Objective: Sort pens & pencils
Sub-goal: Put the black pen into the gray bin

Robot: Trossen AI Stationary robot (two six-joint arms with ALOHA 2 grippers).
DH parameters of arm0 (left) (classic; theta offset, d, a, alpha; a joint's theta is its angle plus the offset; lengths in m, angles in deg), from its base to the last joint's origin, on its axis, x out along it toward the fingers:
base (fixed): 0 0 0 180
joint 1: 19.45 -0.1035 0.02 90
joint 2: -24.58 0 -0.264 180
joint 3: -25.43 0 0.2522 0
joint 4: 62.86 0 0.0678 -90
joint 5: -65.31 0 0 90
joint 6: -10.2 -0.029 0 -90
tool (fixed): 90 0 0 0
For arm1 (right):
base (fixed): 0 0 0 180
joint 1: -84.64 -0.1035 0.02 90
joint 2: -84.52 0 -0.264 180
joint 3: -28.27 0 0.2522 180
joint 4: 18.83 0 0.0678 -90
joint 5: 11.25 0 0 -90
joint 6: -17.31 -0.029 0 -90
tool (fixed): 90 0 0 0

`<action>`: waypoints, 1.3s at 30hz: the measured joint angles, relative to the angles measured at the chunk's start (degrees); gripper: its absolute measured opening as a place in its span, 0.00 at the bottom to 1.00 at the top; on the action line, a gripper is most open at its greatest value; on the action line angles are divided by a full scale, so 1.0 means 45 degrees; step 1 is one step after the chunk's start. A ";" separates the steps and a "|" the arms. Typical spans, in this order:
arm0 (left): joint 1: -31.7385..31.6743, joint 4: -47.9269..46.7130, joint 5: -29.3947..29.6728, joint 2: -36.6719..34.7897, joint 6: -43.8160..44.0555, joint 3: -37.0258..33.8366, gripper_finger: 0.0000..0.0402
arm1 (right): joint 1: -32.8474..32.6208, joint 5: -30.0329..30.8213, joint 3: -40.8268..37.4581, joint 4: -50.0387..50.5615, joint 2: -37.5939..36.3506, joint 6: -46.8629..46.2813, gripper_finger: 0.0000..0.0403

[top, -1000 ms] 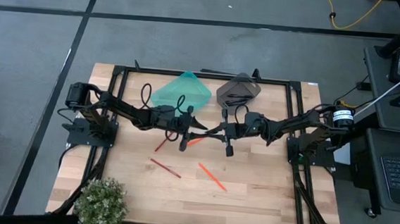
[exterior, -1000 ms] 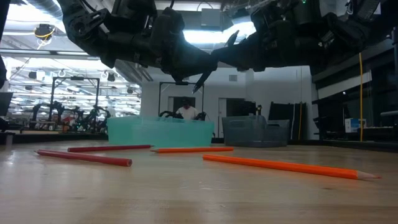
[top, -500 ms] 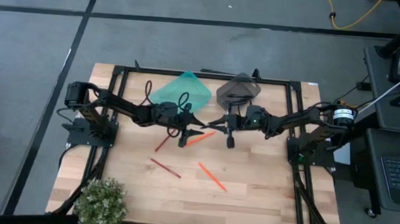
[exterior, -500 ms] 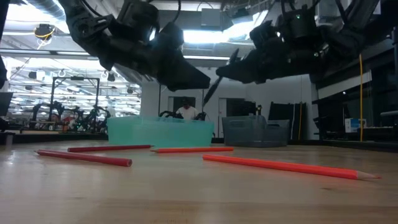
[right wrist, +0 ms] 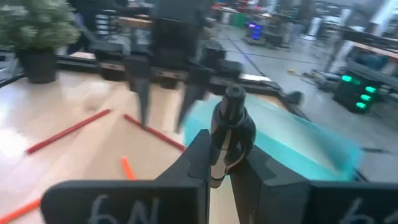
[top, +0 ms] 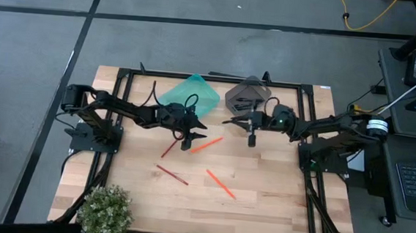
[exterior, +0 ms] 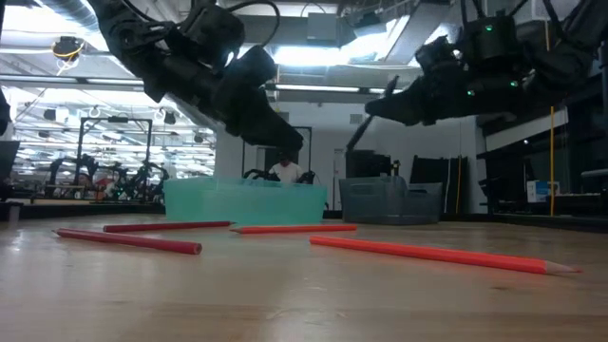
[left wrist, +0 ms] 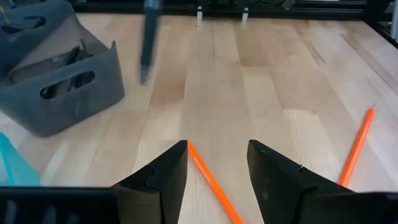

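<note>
My right gripper is level above the table's middle, near the grey bin, and is shut on a black pen. My left gripper is open and slants down over an orange pencil that lies flat on the wood between and below its fingertips without touching them. Three more pencils lie flat on the table: a red one, a dark red one and an orange one. The teal bin stands left of the grey one. My right gripper pinches the pen's shaft between its two fingers, which come level from the table's right and lie across it. The pen stands nearly upright and a little tilted. Its thick end is above the fingers and its lower end is clear of the table.
A potted plant sits at the near left corner. A black frame runs around the tabletop. Bare wood lies between the pencils and the near right edge.
My right gripper has drawn back from the middle toward the table's right and far side, nearer the grey bin, with the pen still in its fingers. My left gripper has tipped its fingers down toward the orange pencil.
</note>
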 joint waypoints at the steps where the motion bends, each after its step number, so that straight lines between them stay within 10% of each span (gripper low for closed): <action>1: -0.0010 0.0023 -0.0003 -0.0026 -0.0097 0.0000 0.40 | 0.0121 0.0203 -0.0174 0.0024 -0.0213 -0.0029 0.09; 16: -0.0005 0.0074 0.0010 -0.0041 -0.0201 0.0000 0.40 | 0.1691 0.2294 -0.1390 0.1356 -0.2806 0.0133 0.09; 39: 0.0000 0.0324 0.0010 -0.0031 -0.0197 0.0000 0.40 | 0.2118 0.5523 -0.0509 0.4308 -0.2501 0.4141 0.09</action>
